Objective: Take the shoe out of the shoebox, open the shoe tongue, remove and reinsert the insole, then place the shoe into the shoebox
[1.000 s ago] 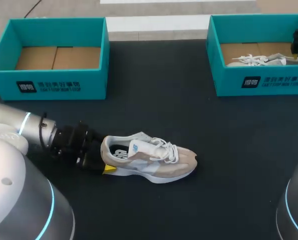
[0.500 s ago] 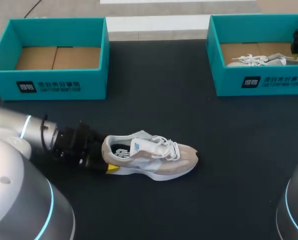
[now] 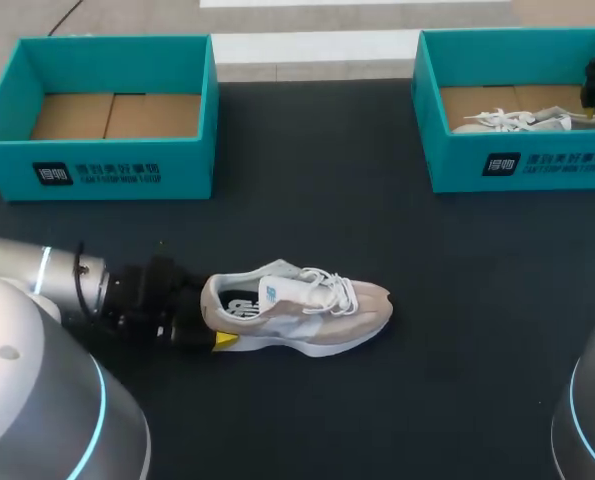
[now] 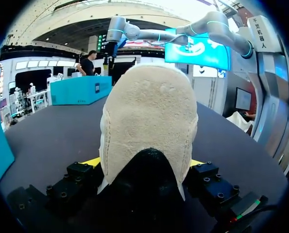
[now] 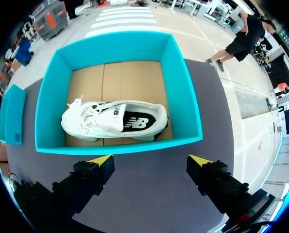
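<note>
You have the tan shoe [image 3: 307, 308] sitting on the black table [image 3: 307, 190], your left gripper [image 4: 145, 164] open around its heel and your right gripper [image 5: 149, 167] open; it looks light and soft, so hold the firmer heel.

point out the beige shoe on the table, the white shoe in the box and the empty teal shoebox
beige shoe [image 3: 307, 316], head view, on its side panel at mid-length.
white shoe [image 5: 114, 120], right wrist view, on its upturned side.
empty shoebox [image 3: 182, 170], head view, on its front wall.
</note>
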